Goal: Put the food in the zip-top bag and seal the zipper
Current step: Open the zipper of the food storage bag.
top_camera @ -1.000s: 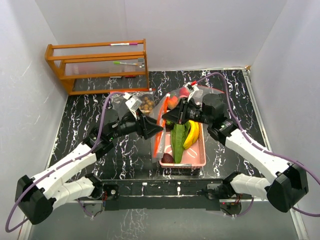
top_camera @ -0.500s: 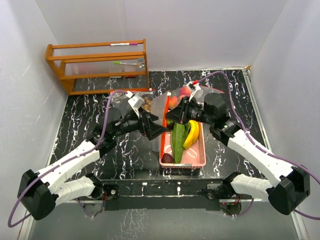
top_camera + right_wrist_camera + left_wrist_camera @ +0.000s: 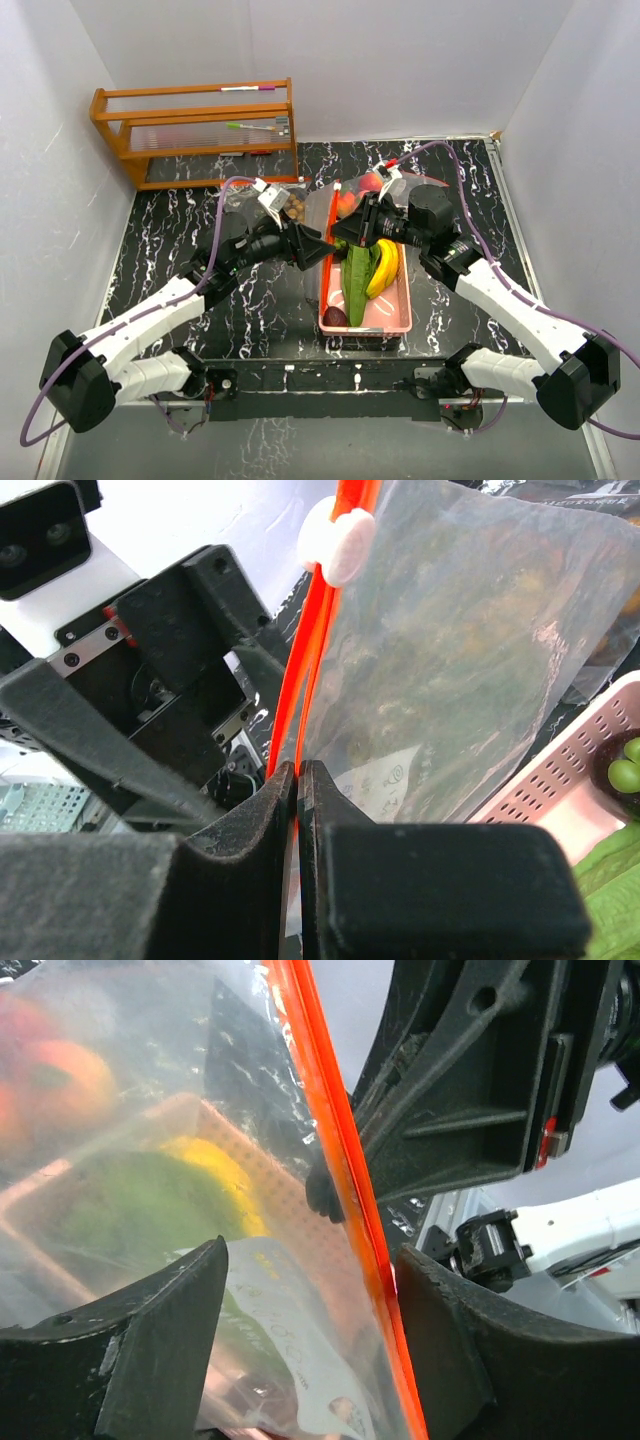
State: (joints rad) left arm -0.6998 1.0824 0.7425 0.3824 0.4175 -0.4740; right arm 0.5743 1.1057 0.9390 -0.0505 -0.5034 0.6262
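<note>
Since a second ago the left tool (image 3: 322, 247) has climbed toward frame centre, open astride the zip-top bag's (image 3: 315, 210) orange zipper (image 3: 335, 1160), whose near-vertical length the right tool (image 3: 298, 775) pinches just alongside, over the pink basket's (image 3: 366, 328) upper-left corner.

Only faint, perhaps printed marks on the clear zip-top bag (image 3: 385, 775), nothing legible anywhere

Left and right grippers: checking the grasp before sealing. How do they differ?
The right gripper is shut on the orange zipper strip; the left gripper is open, fingers either side of it. The white slider shows above the right gripper, not by the left. Both work the same bag.
</note>
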